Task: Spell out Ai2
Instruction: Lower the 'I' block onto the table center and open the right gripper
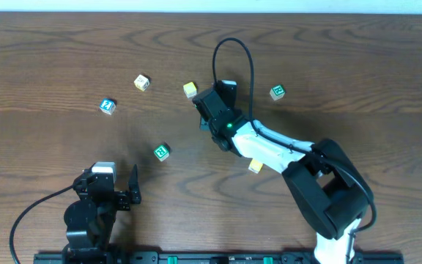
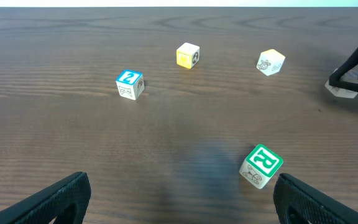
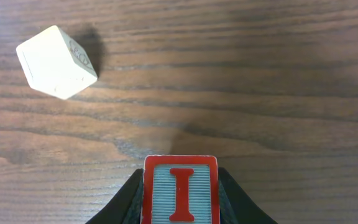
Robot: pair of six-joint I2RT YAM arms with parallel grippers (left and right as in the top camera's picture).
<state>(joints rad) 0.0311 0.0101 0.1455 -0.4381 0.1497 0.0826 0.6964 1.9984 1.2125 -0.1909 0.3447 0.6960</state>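
Wood-grain table [image 1: 50, 51]: right tool [image 1: 205, 103] near centre pinches the red I block [image 3: 180, 190], blue 2 block [image 1: 107, 106] at its 9 o'clock, left tool [image 2: 182, 202] spread wide at the table's 7 o'clock.

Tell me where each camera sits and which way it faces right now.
Overhead: fixed above the table, facing down at a slant; both arms show, left arm at the bottom, right arm reaching to the middle.
Left wrist: low on the left arm, facing forward across the table; the open left fingers frame the bottom corners.
Right wrist: on the right arm, facing down at the wood; the right fingers grip the red I block.
Shared: the blue 2 block and green block appear in both overhead and left wrist.
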